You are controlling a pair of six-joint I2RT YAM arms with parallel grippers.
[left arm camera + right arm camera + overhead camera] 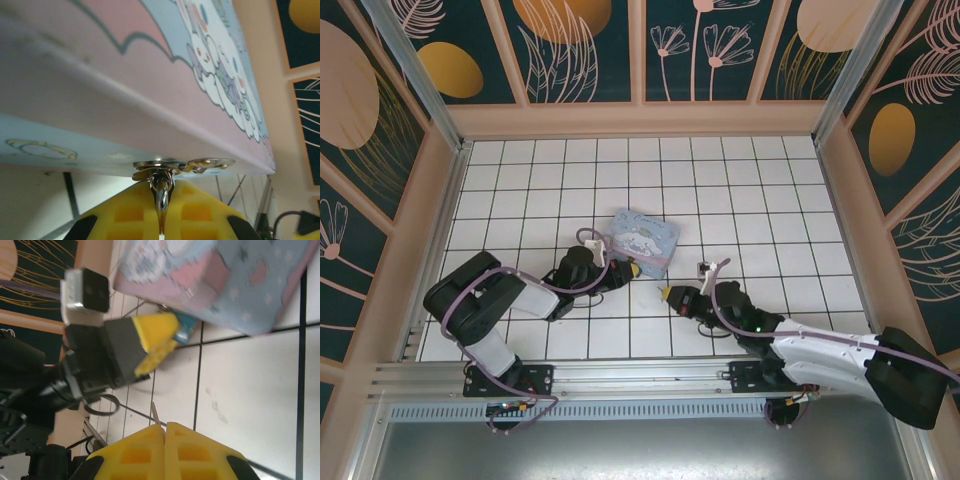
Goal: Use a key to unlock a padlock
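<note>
The left gripper (161,190) is clamping shut on the padlock (186,327), which is hanging from the hasp (200,163) at the cartoon-print box's (235,285) front edge. The right gripper (164,429) is pinching the key (155,417) in closed fingers just in front of that box. It's all alignment now, I'd say: line the key's tip up squarely with the keyhole, which I can't make out, and ease in while the left is bracing the lock.

Setting: lab-style robot test cell
Floor: white gridded tiles (740,180)
Walls: dark floral-print panels (585,50), beige frames
Mount: aluminium rail (640,372) bearing two robot arms (485,300)
</note>
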